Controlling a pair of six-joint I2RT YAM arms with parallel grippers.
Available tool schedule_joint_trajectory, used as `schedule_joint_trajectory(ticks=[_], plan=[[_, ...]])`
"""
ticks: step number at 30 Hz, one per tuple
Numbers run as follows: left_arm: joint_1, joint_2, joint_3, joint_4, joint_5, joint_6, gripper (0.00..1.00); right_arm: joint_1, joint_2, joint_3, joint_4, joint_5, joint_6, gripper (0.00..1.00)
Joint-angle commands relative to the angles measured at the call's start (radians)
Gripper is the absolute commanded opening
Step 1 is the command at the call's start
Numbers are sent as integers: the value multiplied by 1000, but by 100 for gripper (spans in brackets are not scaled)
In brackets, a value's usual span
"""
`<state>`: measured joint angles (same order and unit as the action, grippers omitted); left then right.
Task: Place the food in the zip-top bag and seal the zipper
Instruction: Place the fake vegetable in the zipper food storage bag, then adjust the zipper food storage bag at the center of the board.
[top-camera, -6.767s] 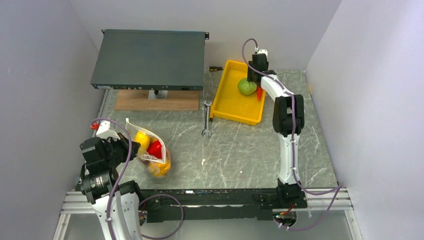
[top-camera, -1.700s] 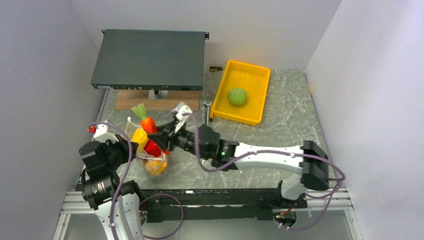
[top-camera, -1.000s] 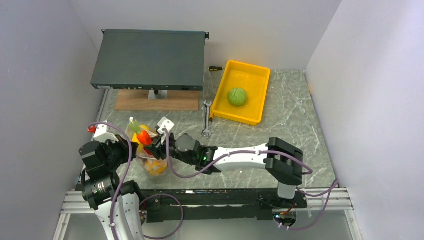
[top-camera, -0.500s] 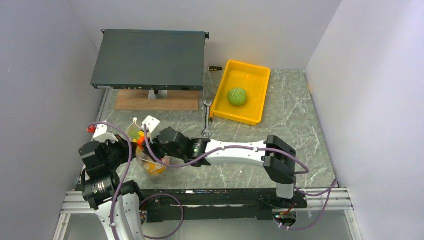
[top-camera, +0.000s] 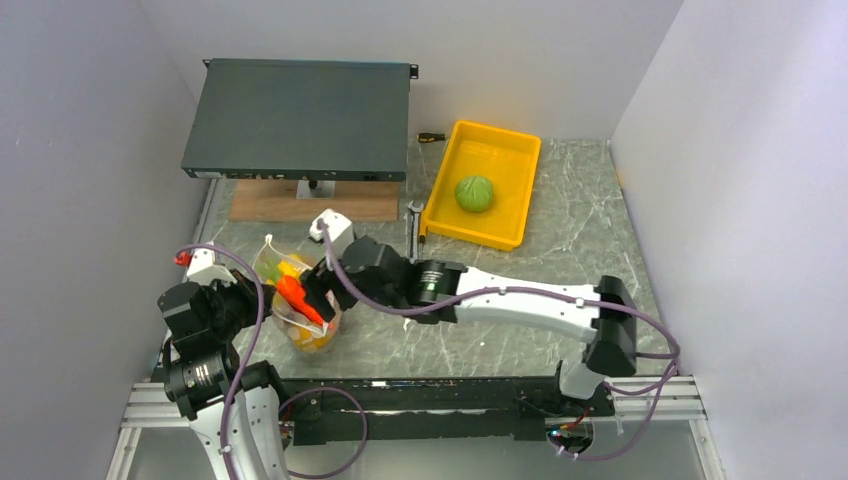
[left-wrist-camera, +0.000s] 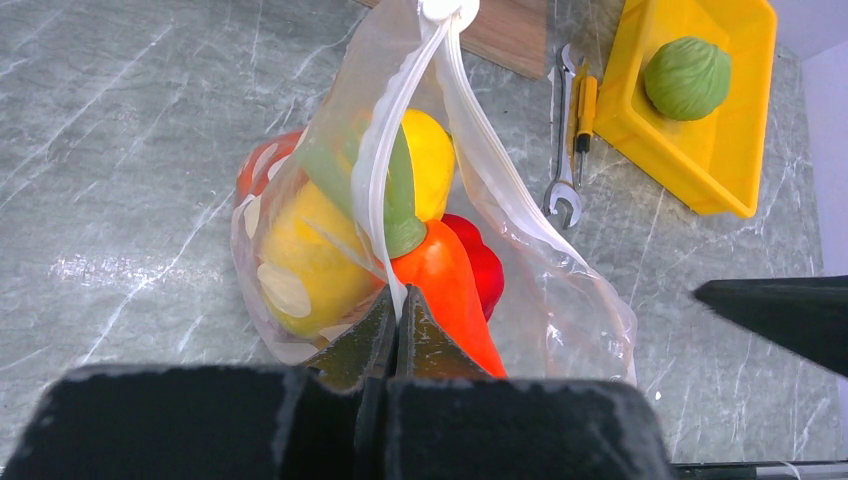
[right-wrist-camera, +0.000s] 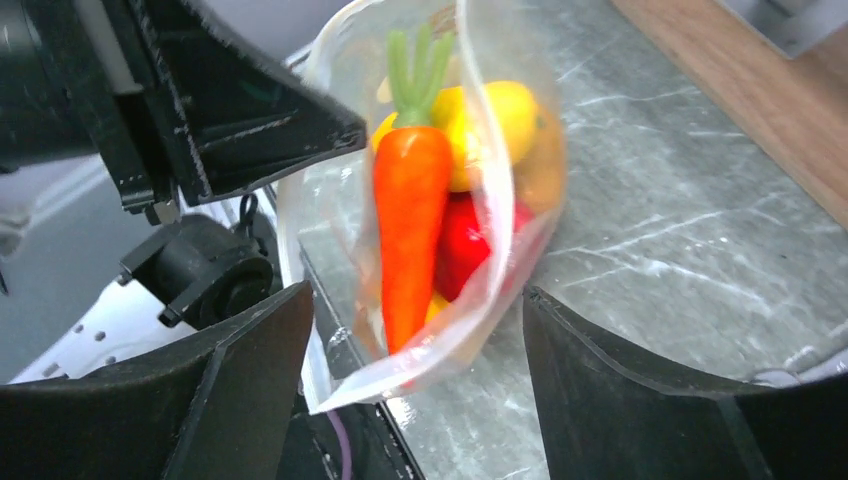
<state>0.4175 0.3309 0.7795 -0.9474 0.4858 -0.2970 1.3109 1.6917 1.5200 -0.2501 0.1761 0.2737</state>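
Limply, the clear zip-top bag (left-wrist-camera: 545, 265), pinched by left end effector (left-wrist-camera: 395, 325), holds glossy tapered carrot (left-wrist-camera: 450, 290); right end effector (right-wrist-camera: 418, 300) gapes wide.

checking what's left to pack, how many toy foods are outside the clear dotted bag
1: the round green plastic cabbage, lying in the yellow rectangular plastic tray. The right arm could hide another.

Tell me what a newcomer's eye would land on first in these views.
First comes the bright orange carrot inside the dotted zip-top bag at the near left, with the left end effector pinching the bag's mouth edge and the right end effector open facing it. Next, the lone green cabbage in the yellow tray toward the far right.
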Motion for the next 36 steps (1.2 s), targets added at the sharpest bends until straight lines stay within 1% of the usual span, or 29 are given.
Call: schedule_joint_trajectory(ticks=[1, 3, 4, 6, 8, 11, 14, 17, 19, 23, 25, 26, 29, 32, 36], plan=[[2, -1, 7, 37, 24, 7, 0, -60, -100, -82, 9, 75, 123, 76], [2, -3, 7, 36, 23, 7, 0, -101, -109, -126, 46, 2, 193, 73], [2, -3, 7, 36, 22, 6, 0, -121, -110, -153, 73, -56, 227, 69], [3, -1, 7, 35, 23, 8, 0, -172, -110, -205, 155, -199, 306, 63], [1, 1, 7, 34, 23, 8, 0, -212, -104, -254, 270, -358, 371, 55], [1, 2, 7, 32, 23, 9, 0, -242, -85, -292, 400, -505, 444, 54], [1, 3, 7, 33, 22, 9, 0, -249, -66, -312, 490, -588, 506, 54], [0, 7, 7, 36, 22, 8, 0, -248, -43, -351, 632, -649, 611, 50], [0, 7, 7, 36, 23, 8, 0, -249, -21, -364, 686, -678, 662, 46], [1, 8, 7, 36, 24, 8, 0, -248, 16, -357, 711, -695, 697, 32], [1, 9, 7, 37, 25, 9, 0, -248, 21, -343, 693, -692, 690, 27], [1, 10, 7, 36, 25, 9, 0, -249, 22, -335, 684, -688, 683, 25], [1, 13, 7, 35, 26, 9, 0, -248, 23, -315, 653, -672, 653, 25], [0, 15, 7, 35, 26, 9, 0, -246, 38, -292, 604, -652, 624, 29], [1, 11, 6, 32, 25, 9, 0, -241, 75, -281, 608, -648, 626, 30]])
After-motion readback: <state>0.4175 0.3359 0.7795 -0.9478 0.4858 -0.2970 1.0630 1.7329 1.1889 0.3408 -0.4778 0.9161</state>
